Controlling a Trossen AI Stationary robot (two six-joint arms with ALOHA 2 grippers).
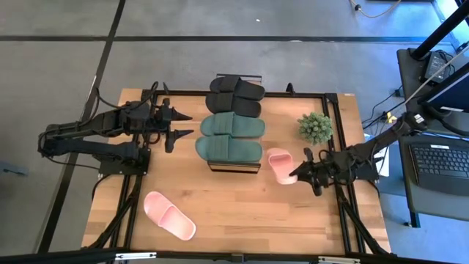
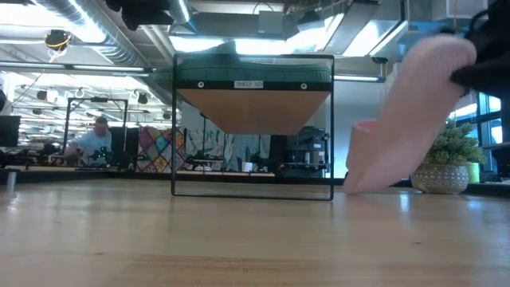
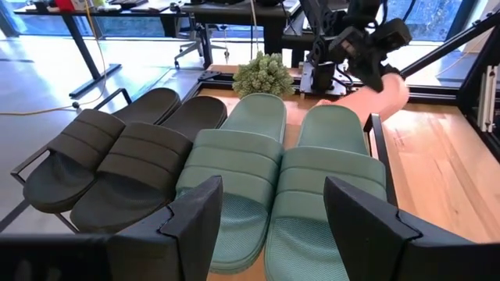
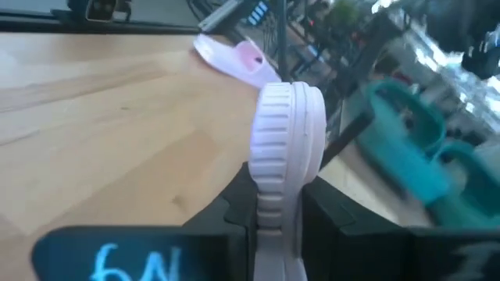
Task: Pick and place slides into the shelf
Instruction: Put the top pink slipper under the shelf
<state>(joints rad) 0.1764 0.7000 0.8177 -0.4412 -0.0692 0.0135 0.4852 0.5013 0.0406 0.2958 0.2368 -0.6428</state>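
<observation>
Transport step: my right gripper [image 1: 299, 174] clamps a pink slide [image 1: 280, 165] just right of the shelf [image 1: 233, 167]; its board is already full. Left gripper [image 1: 181, 125] hovers open beside the shelf.

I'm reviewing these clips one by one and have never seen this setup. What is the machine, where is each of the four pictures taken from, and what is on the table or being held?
It is a robot with two dark arms at a wooden table, each ending in a two-finger gripper. One picture looks straight down, one looks level across the tabletop, and one comes from a camera on each wrist.

In the middle stands the shelf, a narrow rack already carrying the black slides and the green slides. A small potted plant sits beside it.

The right gripper is shut on one pink slide, tilted with one end on the table next to the shelf. The other pink slide lies flat near the table's front. The left gripper is open, empty, on the shelf's other side.
</observation>
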